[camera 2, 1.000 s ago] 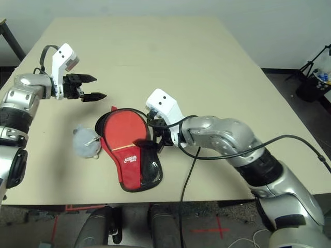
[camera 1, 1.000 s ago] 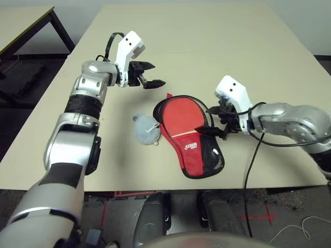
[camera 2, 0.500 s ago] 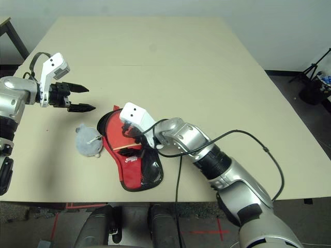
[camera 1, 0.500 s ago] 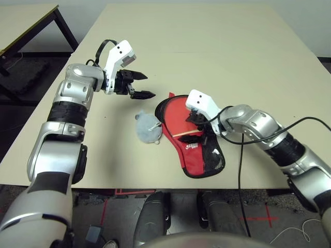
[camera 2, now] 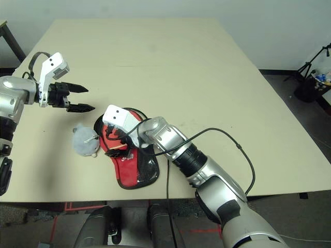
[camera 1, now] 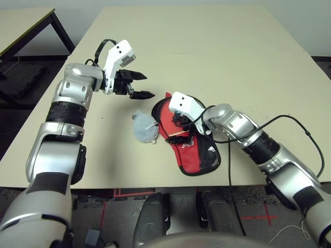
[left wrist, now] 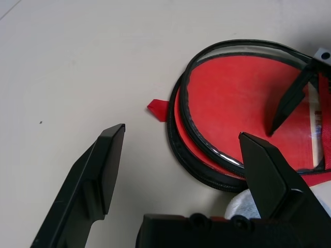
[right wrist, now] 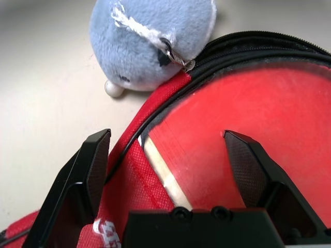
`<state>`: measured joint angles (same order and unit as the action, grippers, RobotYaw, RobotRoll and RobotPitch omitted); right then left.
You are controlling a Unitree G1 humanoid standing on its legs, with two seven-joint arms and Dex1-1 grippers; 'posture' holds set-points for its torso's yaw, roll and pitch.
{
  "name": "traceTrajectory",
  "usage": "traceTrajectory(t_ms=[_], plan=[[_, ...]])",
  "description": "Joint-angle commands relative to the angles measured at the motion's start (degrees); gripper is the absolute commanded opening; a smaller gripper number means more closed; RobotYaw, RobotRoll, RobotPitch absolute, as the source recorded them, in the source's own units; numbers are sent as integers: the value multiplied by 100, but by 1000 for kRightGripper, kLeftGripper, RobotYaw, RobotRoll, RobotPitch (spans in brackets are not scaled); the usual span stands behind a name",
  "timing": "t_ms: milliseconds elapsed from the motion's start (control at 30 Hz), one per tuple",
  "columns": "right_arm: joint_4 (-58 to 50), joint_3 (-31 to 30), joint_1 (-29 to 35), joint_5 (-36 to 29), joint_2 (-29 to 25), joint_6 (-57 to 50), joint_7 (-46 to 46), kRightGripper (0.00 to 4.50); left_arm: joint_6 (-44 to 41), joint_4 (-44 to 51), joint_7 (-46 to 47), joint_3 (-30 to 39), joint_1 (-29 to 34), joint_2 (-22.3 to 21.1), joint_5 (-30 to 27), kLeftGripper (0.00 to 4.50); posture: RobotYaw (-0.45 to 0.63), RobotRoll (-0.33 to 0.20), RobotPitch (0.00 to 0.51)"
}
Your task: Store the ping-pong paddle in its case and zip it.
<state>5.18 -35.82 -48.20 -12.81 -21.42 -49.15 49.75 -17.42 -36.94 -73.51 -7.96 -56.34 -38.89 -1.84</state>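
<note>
Left gripper (camera 1: 139,86) unchanged: raised, fingers spread wide, holding nothing. Fish charm (camera 1: 144,127) beside case (camera 1: 199,155). Paddle (right wrist: 248,119) lying inside the unzipped case. Right gripper (right wrist: 170,170) moved leftward over the blade, fingers apart, grasping nothing.

The right gripper (camera 1: 182,125) is hanging with fingers spread directly over the case (camera 1: 199,155), blocking access from above. The plush fish charm (camera 1: 144,129) is lying against the case's left edge. Beyond the case, bare table (camera 1: 217,57) is lying open.
</note>
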Motion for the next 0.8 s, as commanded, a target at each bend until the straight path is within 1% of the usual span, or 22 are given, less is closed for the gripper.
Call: traceTrajectory(t_ms=[33, 167, 267, 400, 500, 633, 800], plan=[[-93, 367, -176, 87, -508, -129, 269, 4488, -85, 138, -88, -94, 127, -57, 30, 4500, -33, 0, 119], [-19, 493, -276, 162, -1033, -110, 584, 4488, -88, 167, -200, -146, 170, -128, 70, 4500, -33, 0, 120], [175, 433, -191, 272, -1124, 9, 735, 4488, -80, 147, -308, -220, 174, -152, 116, 4500, -40, 0, 116], [332, 266, 74, 420, -885, 116, 761, 4488, -61, 143, -433, -371, 185, -201, 199, 4500, -37, 0, 110], [475, 167, 161, 580, -600, 209, 747, 4488, -130, 226, -615, -463, 242, -280, 235, 4500, -34, 0, 109], [616, 41, 129, 796, -338, 396, 817, 4488, -227, 402, -817, -548, 331, -408, 231, 4500, -25, 0, 110], [882, -12, -58, 1014, 91, 604, 875, 4488, -305, 627, -957, -578, 453, -514, 219, 4500, -12, 0, 108]])
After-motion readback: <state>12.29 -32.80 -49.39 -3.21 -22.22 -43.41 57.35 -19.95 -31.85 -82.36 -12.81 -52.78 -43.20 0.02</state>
